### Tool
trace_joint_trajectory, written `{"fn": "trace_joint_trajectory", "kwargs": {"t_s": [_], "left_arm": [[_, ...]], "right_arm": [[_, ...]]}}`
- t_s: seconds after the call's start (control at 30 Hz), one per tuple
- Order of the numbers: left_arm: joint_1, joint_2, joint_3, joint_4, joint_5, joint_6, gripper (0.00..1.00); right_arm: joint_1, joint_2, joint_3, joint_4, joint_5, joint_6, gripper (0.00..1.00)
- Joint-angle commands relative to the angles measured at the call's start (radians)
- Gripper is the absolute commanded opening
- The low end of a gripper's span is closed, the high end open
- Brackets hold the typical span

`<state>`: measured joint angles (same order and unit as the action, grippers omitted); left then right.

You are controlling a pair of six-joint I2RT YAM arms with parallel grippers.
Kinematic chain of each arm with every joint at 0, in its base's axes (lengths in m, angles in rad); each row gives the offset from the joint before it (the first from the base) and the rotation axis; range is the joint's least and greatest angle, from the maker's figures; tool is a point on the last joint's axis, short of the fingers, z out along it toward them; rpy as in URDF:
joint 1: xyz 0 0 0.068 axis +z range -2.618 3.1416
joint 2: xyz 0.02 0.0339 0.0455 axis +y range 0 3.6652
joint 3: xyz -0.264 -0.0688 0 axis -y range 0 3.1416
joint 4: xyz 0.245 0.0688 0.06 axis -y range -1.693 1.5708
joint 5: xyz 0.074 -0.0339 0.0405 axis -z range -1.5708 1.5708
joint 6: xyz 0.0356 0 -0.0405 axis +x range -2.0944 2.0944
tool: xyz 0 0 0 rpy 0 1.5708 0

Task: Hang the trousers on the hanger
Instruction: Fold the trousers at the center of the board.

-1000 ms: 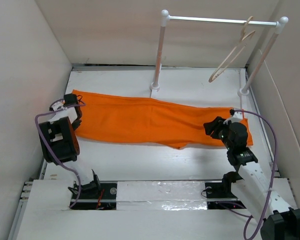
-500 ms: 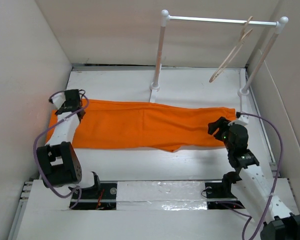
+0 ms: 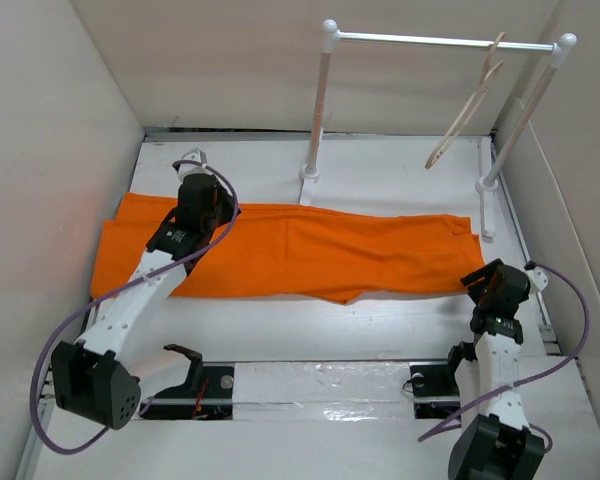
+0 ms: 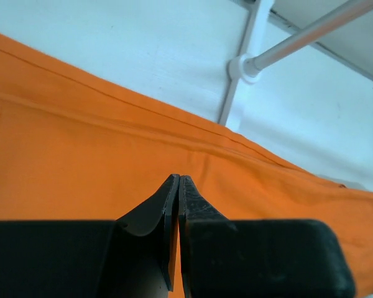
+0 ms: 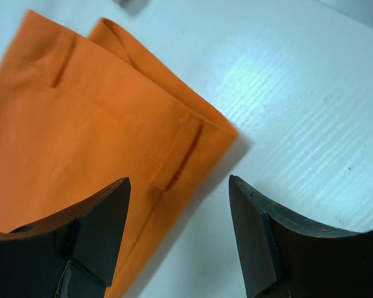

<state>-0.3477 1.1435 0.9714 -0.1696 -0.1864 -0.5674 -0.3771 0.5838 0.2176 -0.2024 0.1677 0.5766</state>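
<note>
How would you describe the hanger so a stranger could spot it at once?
Look at the white rail on two posts at the back. The hanger hangs by its hook near the rail's right end, tilted. It is the only thin, pale wooden outline there, unlike the flat orange trousers lying below.

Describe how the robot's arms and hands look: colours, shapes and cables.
The left arm and right arm have white links with black joints. A purple cable loops loosely beside each. The left hand and right hand have two black, wedge-shaped fingers.
</note>
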Motion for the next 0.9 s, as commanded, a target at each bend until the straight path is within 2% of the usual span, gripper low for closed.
{"fn": "trace_joint_trajectory", "kwargs": {"t_s": [0.0,0.07,0.2,0.23,0.3,0.33,0.37,0.4,0.47,0.5,0.6,0.63,0.67,0.73,0.77,0.83,0.87], "left_arm": [[0.009,-0.093,-0.01,0.068,0.067,0.05,0.0],[0.009,-0.096,0.0,0.044,0.047,0.081,0.0],[0.009,-0.074,0.012,0.032,0.054,0.1,0.0],[0.009,-0.07,0.012,0.036,0.067,0.1,0.0],[0.009,-0.067,0.01,0.038,0.083,0.098,0.0],[0.009,-0.065,0.012,0.038,0.085,0.098,0.0],[0.009,-0.065,0.01,0.039,0.087,0.097,0.01],[0.009,-0.067,0.007,0.041,0.088,0.092,0.01],[0.009,-0.068,0.001,0.048,0.103,0.081,0.01],[0.009,-0.067,-0.002,0.051,0.114,0.064,0.0],[0.009,-0.067,-0.045,0.105,0.185,0.032,0.0],[0.009,-0.071,-0.062,0.126,0.246,0.006,0.0],[0.009,-0.071,-0.077,0.163,0.264,-0.008,0.0],[0.009,-0.08,-0.126,0.192,0.268,-0.044,0.0],[0.009,-0.086,-0.147,0.218,0.26,-0.057,0.0],[0.009,-0.105,-0.23,0.258,0.258,-0.083,0.0],[0.009,-0.114,-0.261,0.298,0.26,-0.104,0.0]], "right_arm": [[-0.071,0.057,-0.006,0.067,-0.129,0.011,0.7],[-0.117,0.137,-0.011,0.104,-0.175,0.02,0.7],[-0.161,0.319,-0.011,0.291,-0.273,0.019,0.69],[-0.177,0.406,0.006,0.314,-0.292,0.014,0.62],[-0.186,0.474,0.048,0.305,-0.357,-0.033,0.36],[-0.186,0.491,0.057,0.317,-0.37,-0.052,0.16],[-0.186,0.482,0.054,0.33,-0.379,-0.061,0.05],[-0.186,0.456,0.048,0.337,-0.396,-0.075,0.0],[-0.158,0.365,0.017,0.337,-0.421,-0.101,0.0],[-0.09,0.237,0.008,0.325,-0.437,-0.109,0.0],[0.07,0.037,0.025,0.217,-0.404,-0.124,0.0],[0.198,-0.067,0.037,0.203,-0.39,-0.126,0.0],[0.263,-0.106,0.054,0.163,-0.378,-0.126,0.0],[0.396,-0.142,0.126,0.124,-0.353,-0.127,0.0],[0.543,-0.125,0.153,0.126,-0.349,-0.126,0.0],[0.712,-0.067,0.253,0.129,-0.278,-0.13,0.0],[0.903,0.006,0.293,0.126,-0.226,-0.138,0.0]]}}
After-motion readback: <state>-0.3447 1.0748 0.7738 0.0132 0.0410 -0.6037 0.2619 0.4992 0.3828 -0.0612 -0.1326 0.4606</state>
